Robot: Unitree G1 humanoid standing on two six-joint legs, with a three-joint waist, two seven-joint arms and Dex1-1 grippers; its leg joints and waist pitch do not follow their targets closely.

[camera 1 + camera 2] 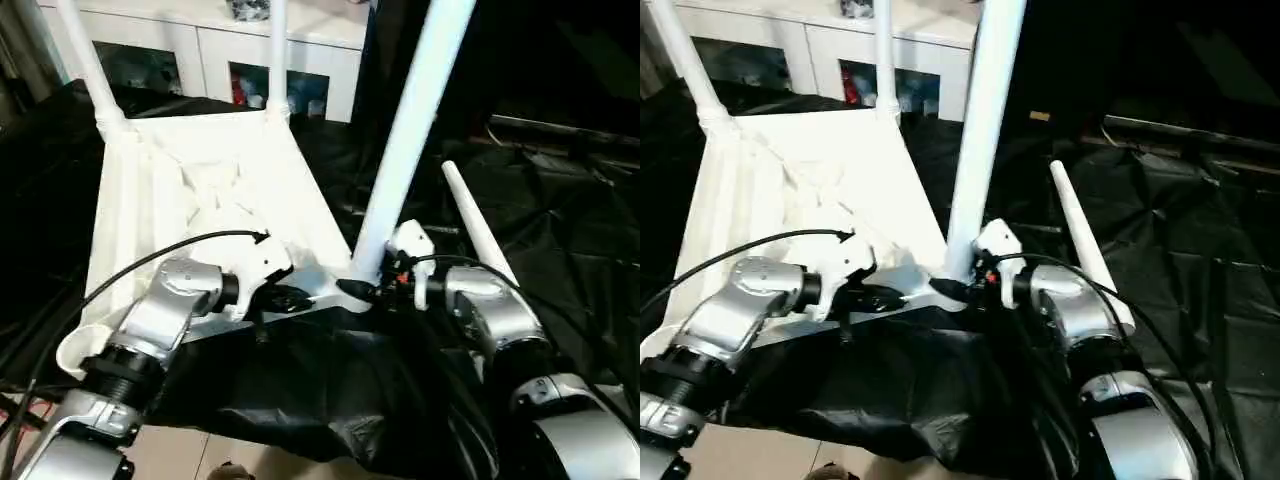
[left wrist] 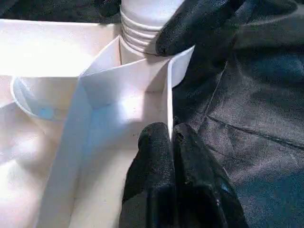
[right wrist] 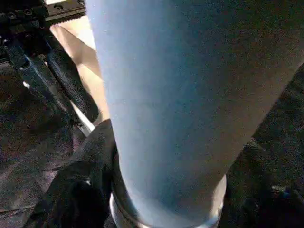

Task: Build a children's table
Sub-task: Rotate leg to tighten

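Left gripper [image 2: 171, 142] jaws pinch the upturned white ribbed plastic tabletop [image 1: 200, 190] rim. Right gripper [image 1: 362, 290] jaws clench the long white tapered leg [image 1: 410, 130] base, at 3 o'clock.

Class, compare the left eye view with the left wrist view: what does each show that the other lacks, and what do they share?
Left eye view alone: two legs standing in the far corners of the upturned table top, a loose leg lying on the black sheet, the white cabinet behind, and both silver forearms.

Left wrist view alone: the left gripper shut on the top's thin rim wall, and the ridged rings at the foot of the near leg.

Shared: that near leg, its corner socket, the right gripper at its base, and the sheet.
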